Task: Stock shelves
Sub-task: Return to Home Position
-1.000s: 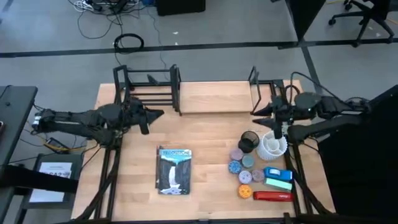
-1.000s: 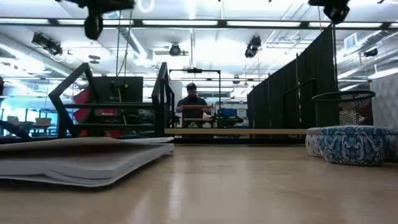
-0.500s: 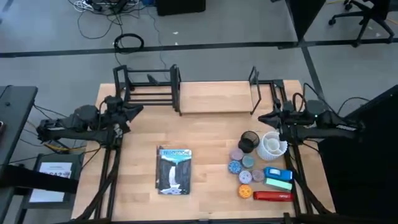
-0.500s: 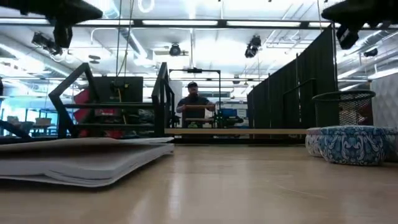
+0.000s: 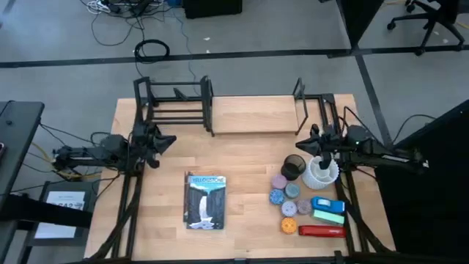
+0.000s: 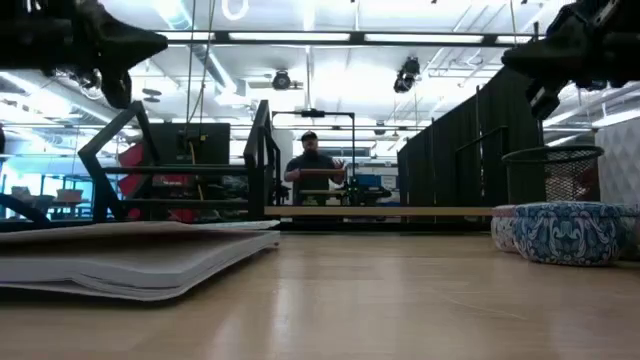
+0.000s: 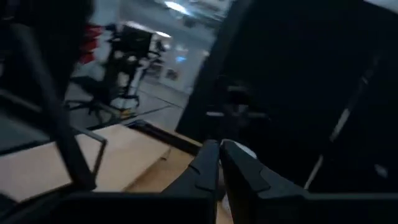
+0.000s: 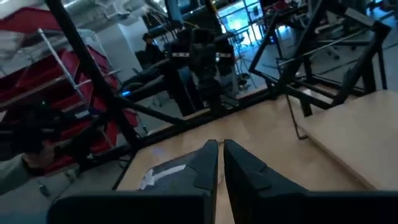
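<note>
The light wooden table (image 5: 249,169) carries the shelves (image 5: 253,115) along its far edge, with the black barred section on the left arm's side and the pale board running off to the right. The left gripper (image 5: 168,139) hangs over the table's left part, just in front of the barred section, its fingers pressed almost together on nothing. The right gripper (image 5: 300,146) hovers near the board's right end, close to a black mesh cup (image 5: 293,165), likewise closed and holding nothing. A Yellowstone book (image 5: 205,202) lies flat mid-table, well apart from the shelves. Small round tins (image 5: 284,195) cluster beside a white holder (image 5: 322,171).
</note>
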`<action>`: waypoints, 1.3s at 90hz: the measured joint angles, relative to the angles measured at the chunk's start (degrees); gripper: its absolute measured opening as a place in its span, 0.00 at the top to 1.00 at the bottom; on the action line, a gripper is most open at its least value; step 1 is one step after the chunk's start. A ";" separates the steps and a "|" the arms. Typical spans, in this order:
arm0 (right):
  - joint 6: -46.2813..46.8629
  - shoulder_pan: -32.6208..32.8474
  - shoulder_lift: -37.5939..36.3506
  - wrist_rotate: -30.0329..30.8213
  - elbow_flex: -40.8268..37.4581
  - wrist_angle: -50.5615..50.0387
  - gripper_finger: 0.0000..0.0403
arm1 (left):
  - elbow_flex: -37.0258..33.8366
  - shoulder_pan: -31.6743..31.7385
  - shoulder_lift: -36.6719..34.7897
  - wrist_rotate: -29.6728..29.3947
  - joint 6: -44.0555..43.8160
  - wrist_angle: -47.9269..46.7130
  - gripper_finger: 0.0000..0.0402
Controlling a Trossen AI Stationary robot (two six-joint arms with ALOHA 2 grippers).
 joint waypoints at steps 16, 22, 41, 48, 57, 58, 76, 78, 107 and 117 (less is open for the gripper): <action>0.55 -0.75 -0.01 -0.02 -3.54 3.48 1.00 | -3.58 0.00 -0.02 0.37 2.98 3.74 1.00; 0.69 -0.75 0.00 -0.03 -4.80 5.04 1.00 | -5.22 0.00 -0.01 0.37 3.72 5.46 1.00; 1.79 -0.74 -0.02 -0.95 -7.37 9.94 1.00 | -6.32 0.00 0.00 0.89 7.23 5.86 1.00; 0.38 -0.74 0.20 -3.87 -7.37 10.21 1.00 | -6.32 0.00 0.00 1.42 7.54 6.29 1.00; -2.46 -0.68 0.23 -7.55 -7.37 10.20 1.00 | -6.32 0.00 0.01 1.92 6.97 4.32 1.00; -2.62 -0.68 0.22 -7.66 -7.37 10.24 1.00 | -6.32 0.00 0.03 1.95 6.83 3.90 1.00; -3.19 -0.67 0.23 -2.59 -7.37 10.31 1.00 | -6.32 0.00 0.09 0.07 3.66 -1.12 1.00; -3.29 -0.66 0.22 -0.91 -7.38 10.11 1.00 | -6.32 -0.02 0.09 -1.01 3.06 -1.82 1.00; -2.65 -0.68 0.68 21.02 -7.41 5.86 1.00 | -6.34 0.00 0.59 -8.05 5.95 -3.05 1.00; -3.01 -0.68 0.70 21.04 -7.41 6.03 1.00 | -6.34 0.00 0.59 -8.06 5.95 -3.02 1.00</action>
